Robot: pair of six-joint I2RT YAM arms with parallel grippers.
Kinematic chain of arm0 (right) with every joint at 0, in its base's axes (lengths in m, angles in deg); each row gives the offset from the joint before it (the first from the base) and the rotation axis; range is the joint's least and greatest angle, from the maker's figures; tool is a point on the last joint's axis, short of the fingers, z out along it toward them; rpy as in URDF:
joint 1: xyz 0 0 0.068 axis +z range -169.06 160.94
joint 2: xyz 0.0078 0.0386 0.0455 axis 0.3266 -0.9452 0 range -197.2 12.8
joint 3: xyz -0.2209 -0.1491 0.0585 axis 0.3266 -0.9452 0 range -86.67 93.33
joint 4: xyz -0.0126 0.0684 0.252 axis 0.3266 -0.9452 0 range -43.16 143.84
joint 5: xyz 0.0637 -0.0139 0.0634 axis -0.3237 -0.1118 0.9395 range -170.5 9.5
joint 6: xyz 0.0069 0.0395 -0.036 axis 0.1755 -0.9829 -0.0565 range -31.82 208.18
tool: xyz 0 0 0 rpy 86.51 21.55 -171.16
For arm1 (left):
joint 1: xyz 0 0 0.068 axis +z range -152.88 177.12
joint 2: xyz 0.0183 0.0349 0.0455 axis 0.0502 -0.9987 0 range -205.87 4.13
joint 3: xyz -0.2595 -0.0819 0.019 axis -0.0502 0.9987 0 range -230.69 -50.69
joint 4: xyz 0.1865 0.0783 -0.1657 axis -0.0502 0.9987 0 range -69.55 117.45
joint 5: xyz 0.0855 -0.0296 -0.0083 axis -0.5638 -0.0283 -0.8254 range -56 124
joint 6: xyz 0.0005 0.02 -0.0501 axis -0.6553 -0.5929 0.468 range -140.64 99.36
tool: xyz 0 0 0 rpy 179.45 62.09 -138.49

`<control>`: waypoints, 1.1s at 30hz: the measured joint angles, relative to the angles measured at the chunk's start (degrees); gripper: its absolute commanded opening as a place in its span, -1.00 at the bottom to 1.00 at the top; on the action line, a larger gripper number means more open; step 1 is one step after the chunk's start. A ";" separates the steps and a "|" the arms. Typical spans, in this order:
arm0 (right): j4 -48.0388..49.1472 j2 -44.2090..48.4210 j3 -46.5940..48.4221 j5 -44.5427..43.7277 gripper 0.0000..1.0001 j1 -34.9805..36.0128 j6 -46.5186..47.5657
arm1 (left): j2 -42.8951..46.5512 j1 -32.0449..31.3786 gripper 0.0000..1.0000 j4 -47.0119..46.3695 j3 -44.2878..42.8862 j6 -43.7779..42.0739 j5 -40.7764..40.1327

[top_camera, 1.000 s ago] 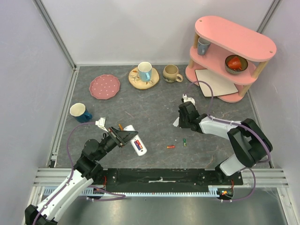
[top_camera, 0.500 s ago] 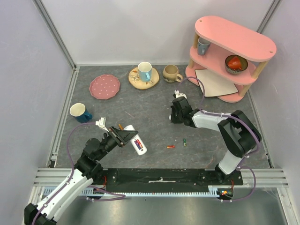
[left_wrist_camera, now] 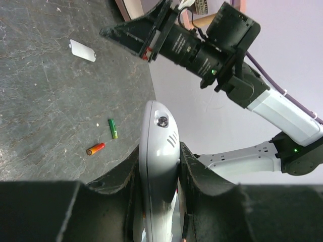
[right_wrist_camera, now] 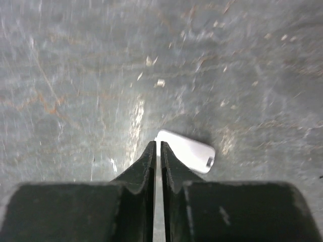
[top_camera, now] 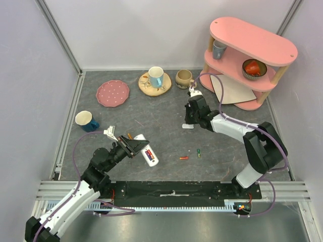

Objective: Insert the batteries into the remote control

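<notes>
The remote control (top_camera: 150, 156) is sitting clamped in my left gripper (left_wrist_camera: 159, 154). My right gripper (right_wrist_camera: 157, 147), pinched narrow, is hanging over a white cover (right_wrist_camera: 189, 150) at its two o'clock.

No legible text, label or number anywhere

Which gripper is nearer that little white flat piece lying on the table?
Right. The right gripper is right beside the white piece; the left gripper is far off, holding the remote control.
</notes>
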 measured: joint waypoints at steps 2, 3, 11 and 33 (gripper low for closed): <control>0.04 -0.85 2.08 -0.61 -1.00 -1.27 0.07 | -0.09 0.00 -0.96 -0.07 0.00 0.00 0.00; 0.13 -1.40 2.73 -0.66 -1.00 -2.05 0.33 | -0.04 0.00 -0.96 -0.11 0.00 0.00 0.02; -0.92 -9.75 6.51 -1.77 -1.00 -5.42 0.72 | 3.28 0.00 -0.96 0.72 0.00 0.00 0.02; -0.07 0.96 -8.92 -3.48 -1.00 0.96 -0.70 | 4.13 0.00 -0.96 1.57 0.00 0.00 0.04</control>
